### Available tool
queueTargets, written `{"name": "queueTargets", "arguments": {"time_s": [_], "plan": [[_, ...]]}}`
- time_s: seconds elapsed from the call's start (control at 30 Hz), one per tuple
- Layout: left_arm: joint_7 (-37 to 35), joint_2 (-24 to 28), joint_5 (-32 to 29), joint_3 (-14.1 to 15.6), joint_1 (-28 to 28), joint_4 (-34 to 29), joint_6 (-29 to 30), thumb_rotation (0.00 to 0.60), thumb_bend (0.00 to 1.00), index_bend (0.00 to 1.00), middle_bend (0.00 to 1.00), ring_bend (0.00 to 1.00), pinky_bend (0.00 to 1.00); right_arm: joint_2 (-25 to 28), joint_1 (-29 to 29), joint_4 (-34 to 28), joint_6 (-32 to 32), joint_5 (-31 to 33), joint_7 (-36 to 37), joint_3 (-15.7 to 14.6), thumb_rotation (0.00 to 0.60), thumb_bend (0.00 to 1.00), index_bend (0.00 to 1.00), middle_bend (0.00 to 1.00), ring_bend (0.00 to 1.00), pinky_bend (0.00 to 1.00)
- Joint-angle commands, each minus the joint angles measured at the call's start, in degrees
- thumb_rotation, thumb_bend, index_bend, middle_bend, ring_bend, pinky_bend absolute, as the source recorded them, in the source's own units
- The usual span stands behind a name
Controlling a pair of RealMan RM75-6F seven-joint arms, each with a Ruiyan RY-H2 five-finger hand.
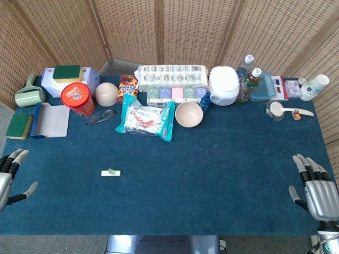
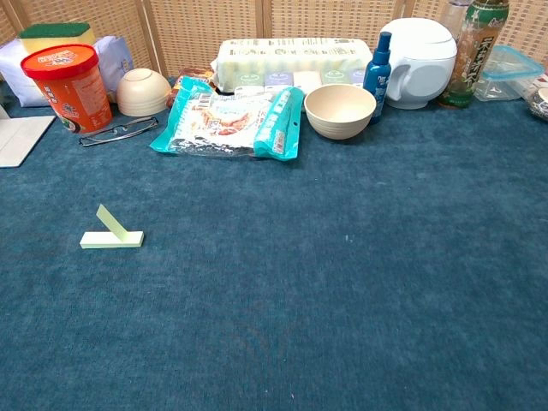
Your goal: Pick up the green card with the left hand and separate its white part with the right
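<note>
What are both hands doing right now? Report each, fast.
Left hand: open, fingers apart, holding nothing, at the table's left edge.
Right hand: open, fingers spread, holding nothing, at the table's right edge.

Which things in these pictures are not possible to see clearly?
- left hand: head view, cut off by the left edge; absent from chest view.
- right hand: head view, wrist cut off by the bottom edge.
- green card: head view, too small to separate its white part; chest view shows it clearly.
</note>
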Motion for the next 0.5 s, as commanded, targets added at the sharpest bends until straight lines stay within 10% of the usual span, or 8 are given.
{"name": "queueTargets", "arguments": {"time_s": [0.03, 0.27, 0.5], "plan": [[0.61, 0.34, 0.18, -0.83, -2.5, -0.51, -2.92, 0.402, 0.24, 0.14, 0.2, 0.23, 0.29, -0.07, 0.11, -0.02, -0.21, -0.02, -0.1, -0.06, 0.6, 0.4, 0.0, 0.12, 0.1, 0.18], [1.06, 0.63, 0.26, -1.86, -6.84, 0.37, -8.12, 0.555, 0.24, 0.16, 0.63, 0.76, 0.81, -0.19, -0.11, 0.05, 0.06, -0.07, 0.13, -0.18, 0.6, 0.4, 0.0, 0.12, 0.1, 0.18], [2.42, 0.14, 0.15, -1.83, -10.72, 1.32, -13.61, 0.6, 0.24, 0.22, 0.91, 1.0, 1.0, -0.13, -0.09, 0.06, 0.36, -0.74, 0.14, -0.3, 0.6, 0.4, 0.0, 0.12, 0.1, 0.18]]}}
